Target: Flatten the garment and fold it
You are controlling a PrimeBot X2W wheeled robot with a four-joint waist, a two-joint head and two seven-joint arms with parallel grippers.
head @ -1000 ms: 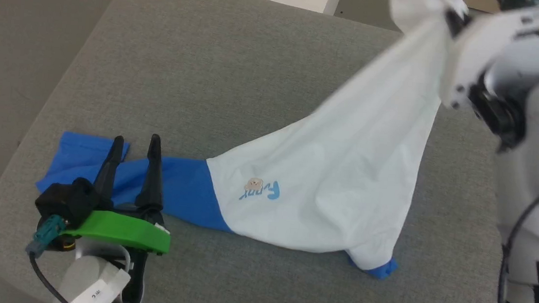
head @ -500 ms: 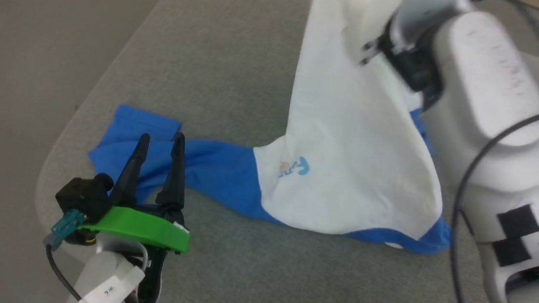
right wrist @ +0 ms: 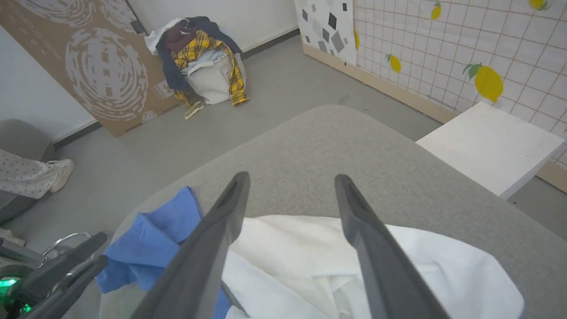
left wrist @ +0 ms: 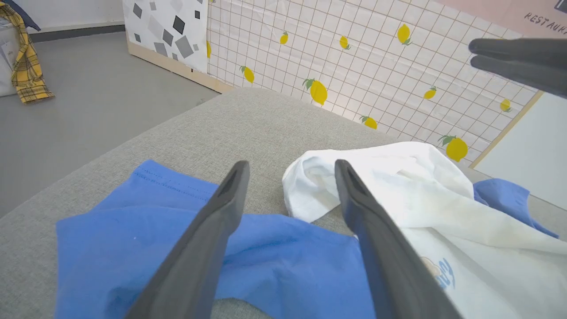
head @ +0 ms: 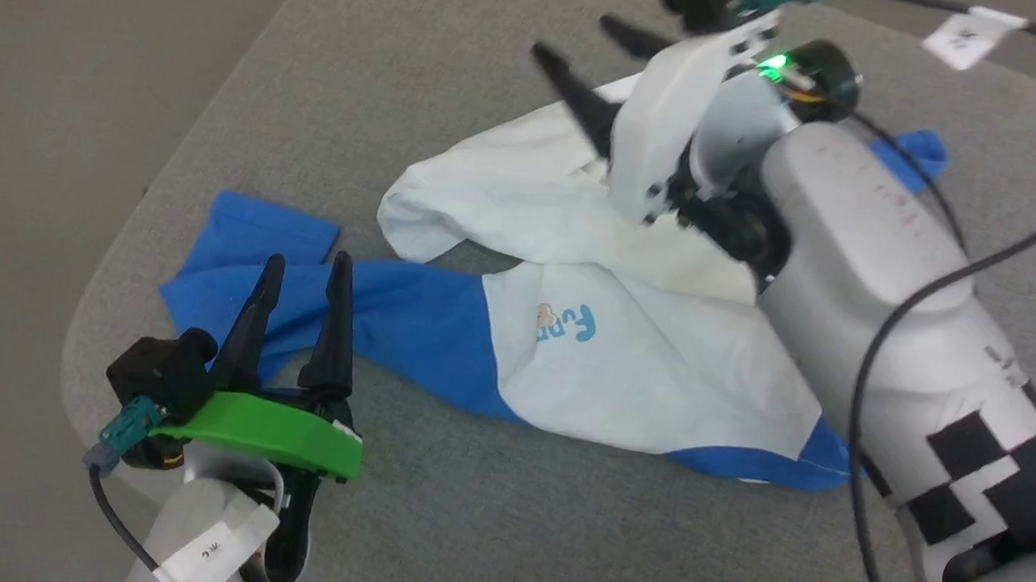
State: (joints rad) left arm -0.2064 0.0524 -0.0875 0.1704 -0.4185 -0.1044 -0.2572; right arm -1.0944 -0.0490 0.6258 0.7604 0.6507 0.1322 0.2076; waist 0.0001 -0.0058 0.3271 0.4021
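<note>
The left gripper (head: pixel 308 259) and right gripper (head: pixel 573 35) gape empty; the white blue-sleeved cloth shirt (head: pixel 643 368), heaped toward twelve o'clock, could fold creased.

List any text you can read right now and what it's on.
"RESTAUR", running off the frame edge: wall sign.
"Fu", remainder unclear: shirt chest.
Left arm tag and cable tag: blurred, unreadable.
Cardboard print: too small to read.

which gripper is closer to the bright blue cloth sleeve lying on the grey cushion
Left. The left gripper is open right over the bright blue cloth sleeve. The right gripper is farther off, open above the shirt's bunched white body.
</note>
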